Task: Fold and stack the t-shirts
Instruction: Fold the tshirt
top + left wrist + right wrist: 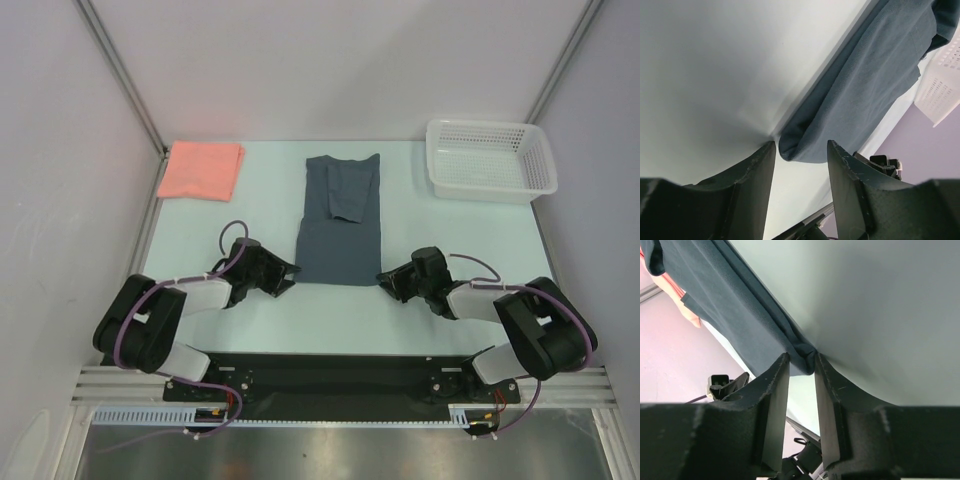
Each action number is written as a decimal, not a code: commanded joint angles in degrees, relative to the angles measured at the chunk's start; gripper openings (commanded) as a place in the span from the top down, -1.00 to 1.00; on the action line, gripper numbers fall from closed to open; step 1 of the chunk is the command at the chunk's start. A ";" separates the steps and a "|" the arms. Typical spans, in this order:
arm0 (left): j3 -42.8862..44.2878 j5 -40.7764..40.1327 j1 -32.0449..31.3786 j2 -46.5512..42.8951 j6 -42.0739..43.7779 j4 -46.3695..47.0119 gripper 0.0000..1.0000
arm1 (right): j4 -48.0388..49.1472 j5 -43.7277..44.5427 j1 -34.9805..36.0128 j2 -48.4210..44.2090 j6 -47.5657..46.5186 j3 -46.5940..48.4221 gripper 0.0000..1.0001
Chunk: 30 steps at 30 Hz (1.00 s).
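Right, here's where I am: the dark shirt (pixel 338 235) lies mid-table as a long narrow strip, one sleeve flapped across its upper half, and I've got an arm at each near corner. The right gripper (pixel 801 357) is narrow, its tips still closing around a bunched bit of the hem. The left gripper (pixel 801 146) stands wider, the shirt's rounded corner sitting between the fingers but not clamped. That mismatch is my worry. If I lift with only the right one shut, only the right side comes up, the strip skews and the fold I've built opens out. The right pinch looks set to be shallow too, just the edge of the cloth, so it could slide free under the shirt's weight. I also can't tell whether it will catch every layer or only the top one; grab one and the layers peel apart. The pink shirt (pixel 202 170) waits folded at the far left corner, well apart, and the basket (pixel 490 128) sits far right, out of the way. Neither wrist view shows me the underside of the cloth against the table (pixel 450 240), and from overhead the arms cover both corners.
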 commanded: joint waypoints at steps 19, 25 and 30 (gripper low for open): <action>2.70 -0.48 1.34 4.89 3.54 -3.39 0.99 | -3.52 -4.82 -2.27 6.16 -13.08 4.03 1.00; 0.43 -0.83 1.17 -0.45 8.56 -7.61 0.99 | -6.34 -7.63 -2.27 1.87 -17.50 3.69 1.00; -5.64 -1.01 0.12 -7.67 7.95 -9.38 0.99 | -11.52 -7.99 -0.34 -7.53 -18.38 -0.43 1.00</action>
